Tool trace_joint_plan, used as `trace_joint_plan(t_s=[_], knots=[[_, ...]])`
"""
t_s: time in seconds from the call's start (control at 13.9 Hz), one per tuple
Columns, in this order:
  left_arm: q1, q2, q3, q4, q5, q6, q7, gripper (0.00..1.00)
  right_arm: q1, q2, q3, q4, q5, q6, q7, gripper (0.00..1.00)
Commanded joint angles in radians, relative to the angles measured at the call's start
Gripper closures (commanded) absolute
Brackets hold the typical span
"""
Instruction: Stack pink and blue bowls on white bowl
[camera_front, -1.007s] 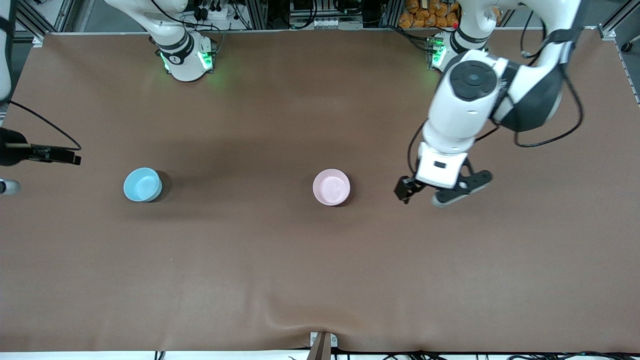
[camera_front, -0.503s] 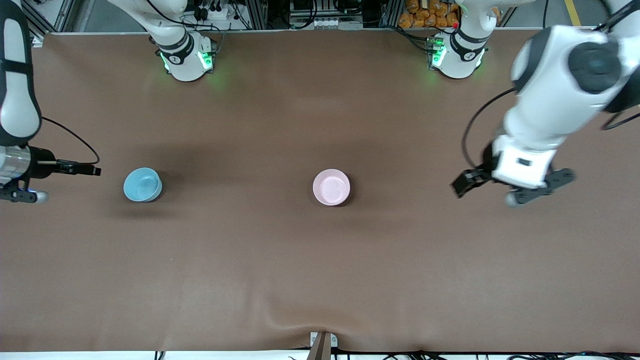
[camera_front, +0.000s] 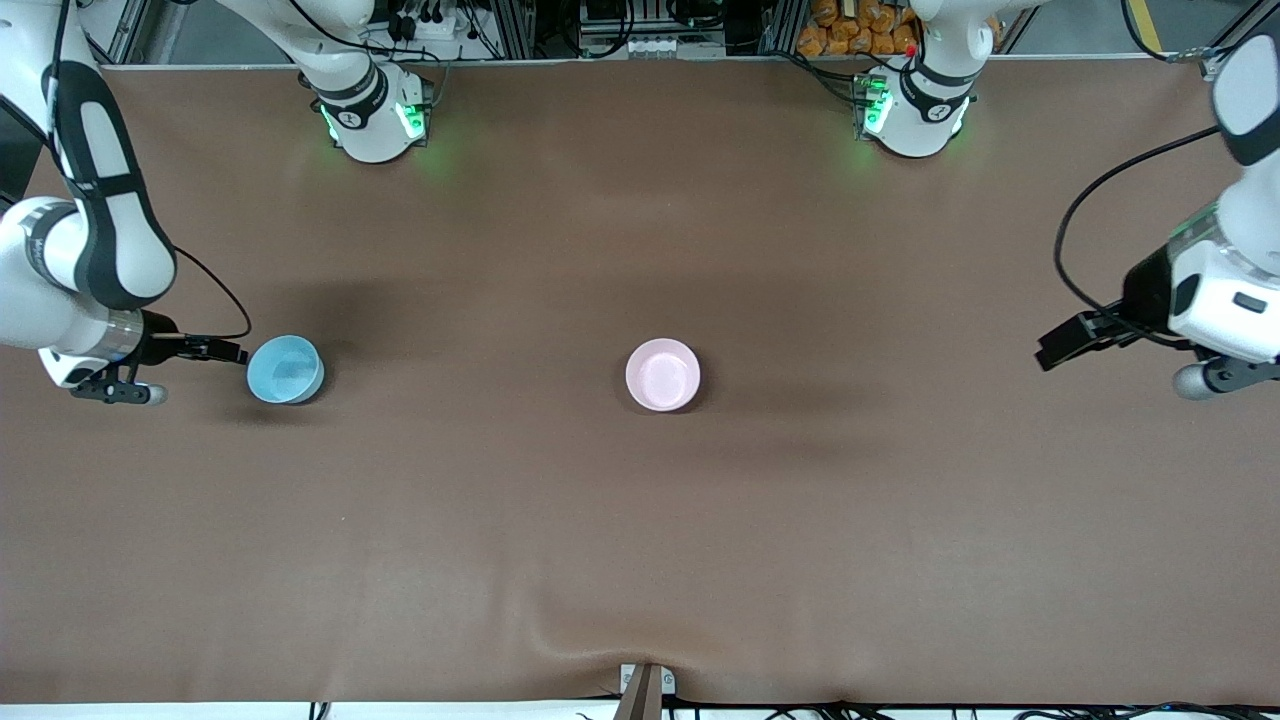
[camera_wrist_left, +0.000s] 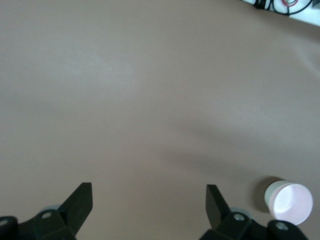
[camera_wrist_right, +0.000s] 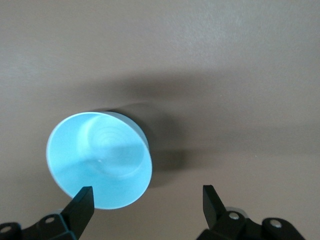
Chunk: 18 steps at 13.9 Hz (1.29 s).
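Observation:
The light blue bowl (camera_front: 285, 369) stands upright on the brown table toward the right arm's end. The pale pink bowl (camera_front: 662, 374) stands upright near the table's middle. The white bowl is under the pink bowl. My right gripper (camera_front: 112, 378) is open and empty, above the table just beside the blue bowl, on the side toward the table's end. In the right wrist view the blue bowl (camera_wrist_right: 99, 159) lies just ahead of one finger of the right gripper (camera_wrist_right: 146, 210). My left gripper (camera_front: 1215, 375) is open and empty above the left arm's end; its wrist view (camera_wrist_left: 147, 207) shows the pink bowl (camera_wrist_left: 289, 201) far off.
The brown table cover (camera_front: 640, 540) has a small wrinkle at its edge nearest the front camera. Both arm bases (camera_front: 372, 115) stand along the edge farthest from that camera, with cables and racks past them.
My left arm swung away from beside the pink bowl out to the left arm's end of the table. My right arm came in from the table's end up to the blue bowl.

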<state>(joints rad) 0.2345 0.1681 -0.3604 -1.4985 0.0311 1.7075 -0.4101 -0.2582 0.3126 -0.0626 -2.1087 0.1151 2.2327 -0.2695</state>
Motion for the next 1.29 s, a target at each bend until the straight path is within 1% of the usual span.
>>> trace_joint_plan(t_s=[0.0, 0.22, 0.36, 0.43, 0.79, 0.86, 1.01, 1.08, 1.15, 1.22], knots=[[0.043, -0.033, -0.008, 0.001, -0.022, -0.051, 0.077, 0.00, -0.024, 0.029, 0.017, -0.025, 0.015, 0.074, -0.031, 0.30], [0.078, -0.056, -0.005, 0.001, -0.030, -0.080, 0.155, 0.00, -0.024, 0.060, 0.018, -0.037, 0.017, 0.122, -0.031, 0.38], [0.083, -0.059, -0.003, 0.001, -0.030, -0.089, 0.195, 0.00, -0.021, 0.065, 0.020, -0.051, 0.021, 0.145, -0.031, 0.38], [0.083, -0.065, -0.003, 0.001, -0.028, -0.089, 0.198, 0.00, -0.021, 0.065, 0.021, -0.053, 0.021, 0.147, -0.031, 0.41], [0.080, -0.073, -0.014, 0.001, -0.025, -0.089, 0.198, 0.00, -0.012, 0.065, 0.023, -0.053, 0.028, 0.143, -0.027, 0.95], [0.080, -0.073, -0.015, 0.001, -0.023, -0.089, 0.198, 0.00, -0.012, 0.065, 0.024, -0.053, 0.031, 0.143, -0.024, 1.00], [0.072, -0.093, -0.011, 0.000, -0.026, -0.089, 0.206, 0.00, -0.010, 0.065, 0.024, -0.053, 0.063, 0.134, -0.025, 1.00], [0.045, -0.099, 0.001, -0.002, -0.022, -0.089, 0.208, 0.00, -0.006, 0.062, 0.024, -0.053, 0.063, 0.134, -0.022, 1.00], [-0.005, -0.102, 0.035, -0.005, -0.016, -0.097, 0.206, 0.00, 0.008, 0.053, 0.024, -0.051, 0.064, 0.124, -0.013, 1.00], [-0.064, -0.107, 0.102, -0.003, -0.014, -0.117, 0.208, 0.00, 0.023, 0.043, 0.026, -0.033, 0.067, 0.083, 0.005, 1.00]])
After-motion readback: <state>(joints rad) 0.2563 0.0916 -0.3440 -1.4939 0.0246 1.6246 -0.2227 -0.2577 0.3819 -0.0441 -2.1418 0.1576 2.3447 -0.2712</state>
